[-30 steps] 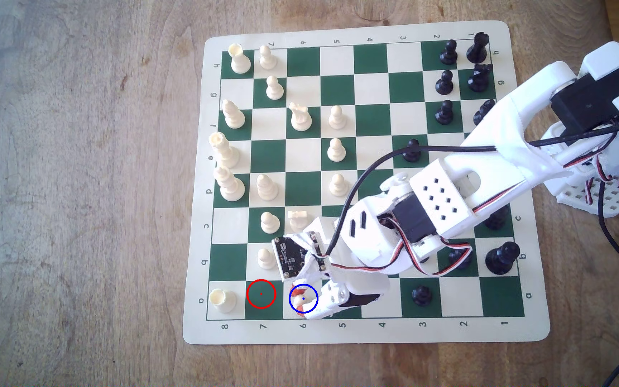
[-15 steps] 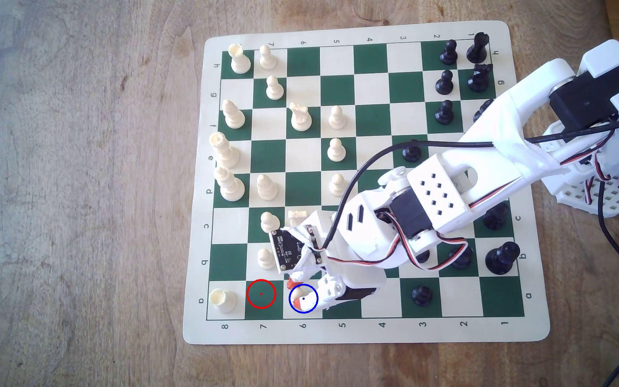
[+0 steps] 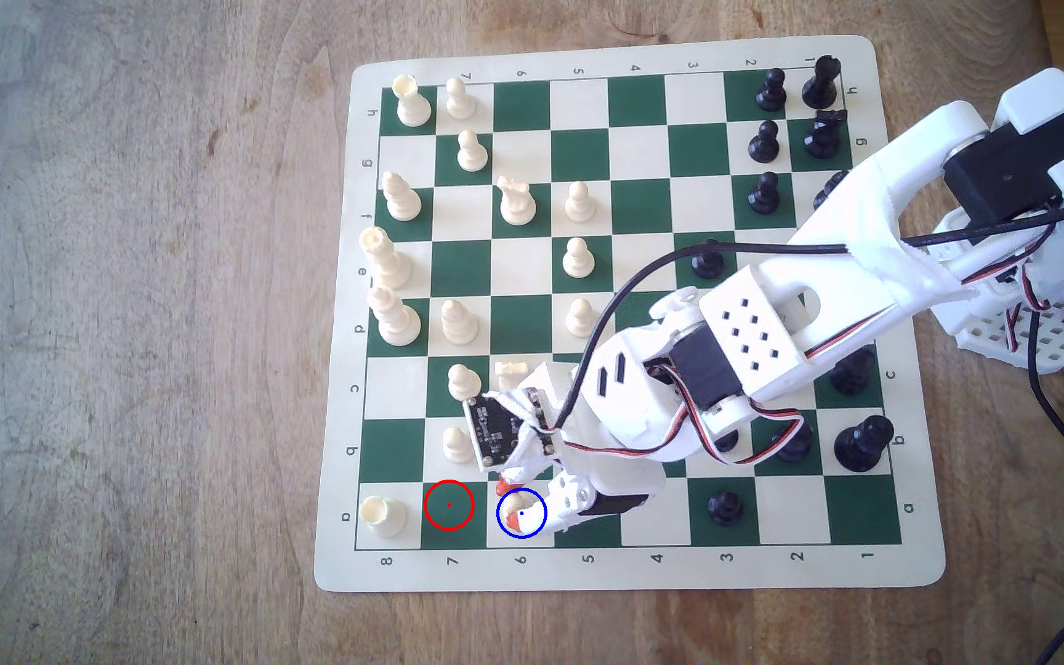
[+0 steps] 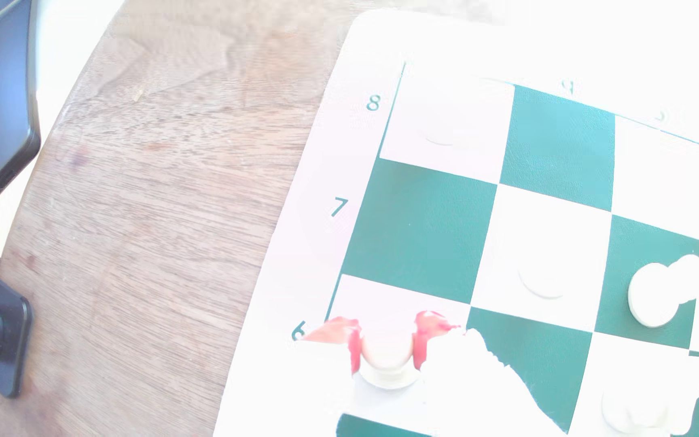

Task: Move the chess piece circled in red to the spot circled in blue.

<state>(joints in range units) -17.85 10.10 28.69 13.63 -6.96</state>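
- Gripping the pawn (image 3: 518, 505), the claw (image 3: 512, 509) sits low over the board's near row in the exterior view; its two red-tipped fingers (image 3: 504, 487) flank the cream piece on either side.
- Exterior view: the pawn lies inside the blue ring (image 3: 522, 513), on the light square in column 6, row a. Whether its base touches the chessboard (image 3: 644, 569) cannot be told from this angle.
- Exterior view: the red ring (image 3: 449, 505) marks the dark green square just to the exterior view's left of the blue one; that square is bare. A cream rook (image 3: 381, 515) stands one square further left, in the corner.
- Exterior view: the white arm (image 3: 753, 345) reaches in from the exterior view's right, crossing above several black pieces. The chessboard lies flat on a wooden table (image 3: 133, 320).
- Wrist view: heavily overexposed. The pawn (image 4: 386, 361) shows between two red fingers (image 4: 421, 340), both pressed against its rounded upper part; its collar sits just beneath them.
- Wrist view: the light square (image 4: 398, 306) labelled 6 lies directly under the claw (image 4: 386, 351), with the dark square 7 (image 4: 419, 227) next to it, unoccupied.
- Wrist view: pale discs of other cream pieces (image 4: 652, 300) are visible further across the board, outlines washed out.
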